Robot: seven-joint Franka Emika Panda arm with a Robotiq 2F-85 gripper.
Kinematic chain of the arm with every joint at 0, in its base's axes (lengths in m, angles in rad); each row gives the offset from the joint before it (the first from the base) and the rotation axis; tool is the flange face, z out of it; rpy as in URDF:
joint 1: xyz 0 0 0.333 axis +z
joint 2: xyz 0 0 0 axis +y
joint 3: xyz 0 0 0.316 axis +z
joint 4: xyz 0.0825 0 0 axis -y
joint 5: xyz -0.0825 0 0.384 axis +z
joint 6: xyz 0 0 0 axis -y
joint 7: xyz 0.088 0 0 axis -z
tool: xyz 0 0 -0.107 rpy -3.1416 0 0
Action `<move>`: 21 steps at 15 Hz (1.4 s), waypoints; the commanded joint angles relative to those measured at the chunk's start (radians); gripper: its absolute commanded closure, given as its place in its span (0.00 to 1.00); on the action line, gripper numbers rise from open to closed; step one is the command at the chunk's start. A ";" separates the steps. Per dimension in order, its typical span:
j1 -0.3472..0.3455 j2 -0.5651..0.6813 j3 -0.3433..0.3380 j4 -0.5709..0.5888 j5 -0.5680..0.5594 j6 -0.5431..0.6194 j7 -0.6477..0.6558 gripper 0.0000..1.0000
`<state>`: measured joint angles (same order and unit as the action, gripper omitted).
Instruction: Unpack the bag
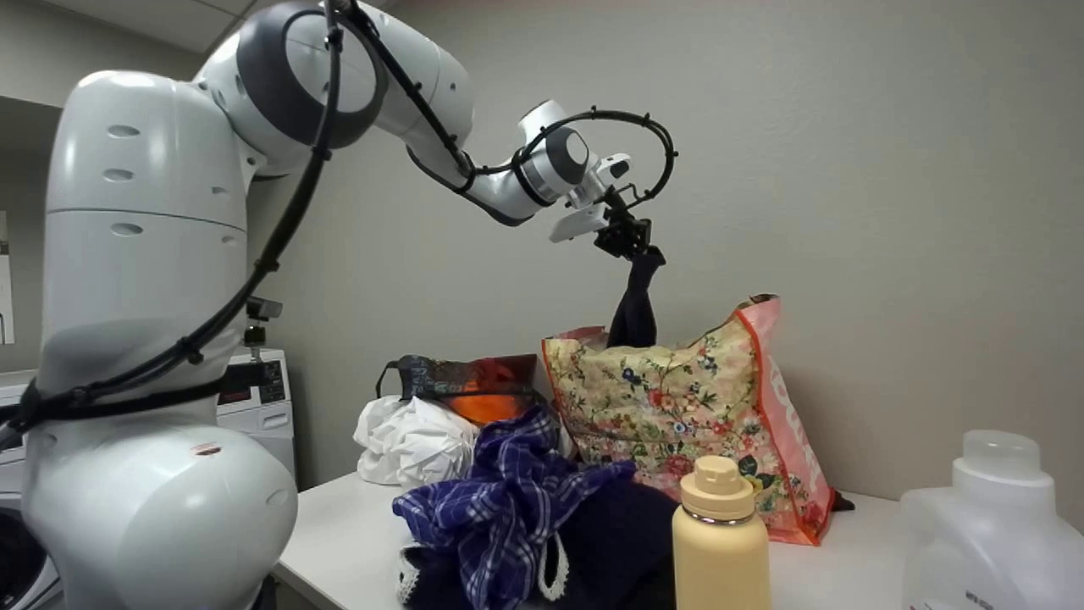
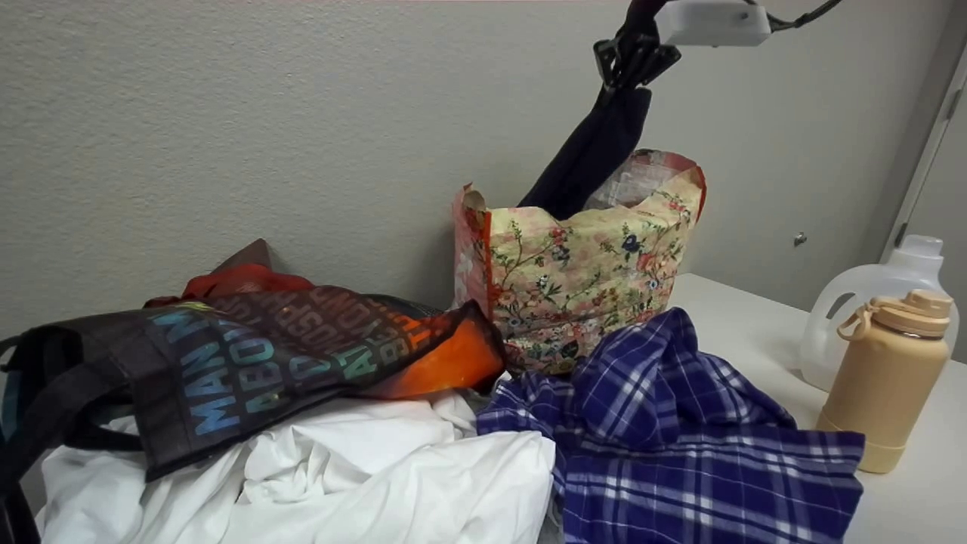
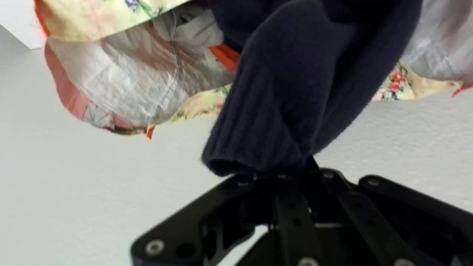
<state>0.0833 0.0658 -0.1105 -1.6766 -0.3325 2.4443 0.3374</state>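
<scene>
The bag (image 1: 669, 398) (image 2: 589, 264) stands upright against the wall, cream with a floral print and red edges. In the wrist view, its open mouth shows a silvery inside near its floral rim (image 3: 92, 18). My gripper (image 1: 641, 252) (image 2: 625, 85) (image 3: 292, 171) is above the bag, shut on the ribbed cuff of a dark navy garment (image 1: 635, 309) (image 2: 589, 155) (image 3: 295, 88). The garment hangs stretched from the fingers down into the bag; its lower part is hidden inside. A pale grey item (image 3: 199, 29) lies in the bag beside it.
A blue-and-white plaid cloth (image 1: 517, 491) (image 2: 680, 423) lies on a dark pile (image 1: 618, 534) before the bag. White cloth (image 1: 415, 440) and a dark printed tote (image 2: 287, 363) lie beside it. A tan bottle (image 1: 721, 542) and clear jug (image 1: 991, 534) stand on the table. The wall is close behind.
</scene>
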 commanded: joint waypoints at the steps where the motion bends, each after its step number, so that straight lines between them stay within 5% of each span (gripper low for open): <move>1: -0.040 -0.071 0.037 0.071 0.093 -0.064 -0.095 0.93; 15: -0.134 -0.342 0.076 0.313 0.011 -0.882 -0.177 0.93; 21: -0.123 -0.399 0.043 0.257 0.108 -1.192 -0.300 0.93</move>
<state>-0.0333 -0.3208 -0.0575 -1.3746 -0.2749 1.3345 0.1066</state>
